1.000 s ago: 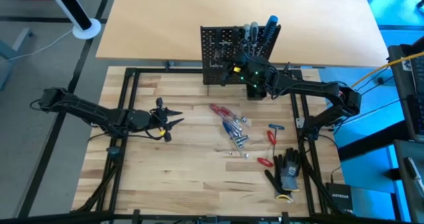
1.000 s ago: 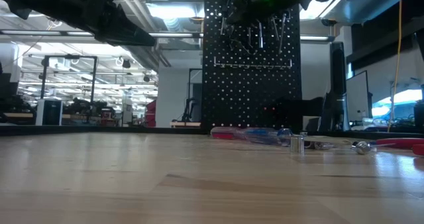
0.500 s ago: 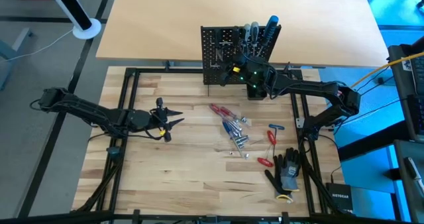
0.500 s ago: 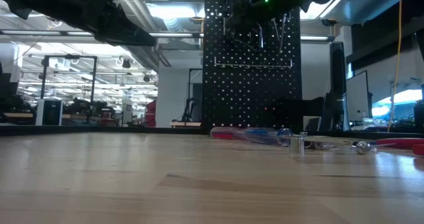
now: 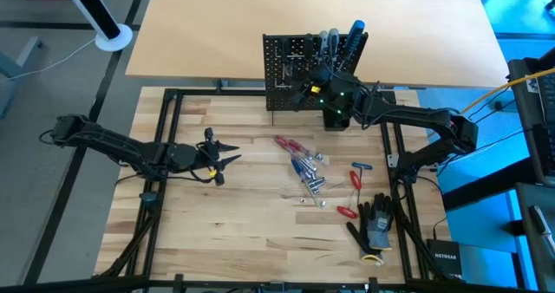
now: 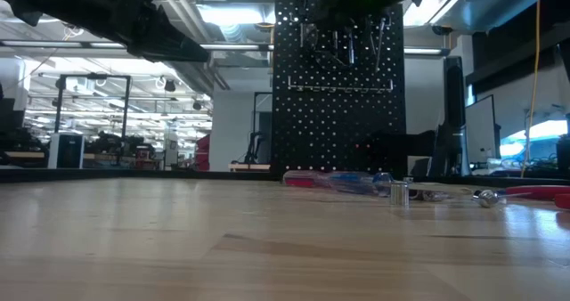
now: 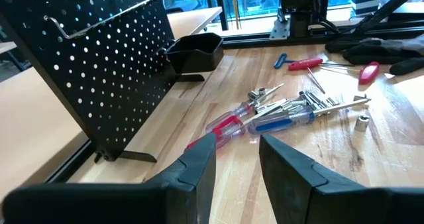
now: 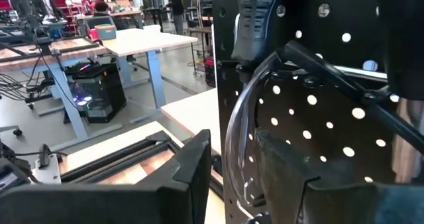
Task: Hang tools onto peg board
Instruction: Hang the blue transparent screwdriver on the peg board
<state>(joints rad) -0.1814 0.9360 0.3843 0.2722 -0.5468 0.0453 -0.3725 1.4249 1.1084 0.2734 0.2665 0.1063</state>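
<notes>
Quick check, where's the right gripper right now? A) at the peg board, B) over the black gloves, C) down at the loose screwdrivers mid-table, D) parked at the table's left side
A: the high view shows the right gripper up against the peg board, away from the gloves and the loose screwdrivers; the left gripper hangs over the table's left part.

Open workshop: grey floor (image 5: 52, 16), pale desk (image 5: 260, 20), ceiling lights (image 6: 227, 16), white tables (image 8: 132, 42).

the right claw (image 5: 314, 83) covers the peg board's (image 5: 286, 63) hooks, but the blue and grey handles of tools hanging there stay visible above it.
</notes>
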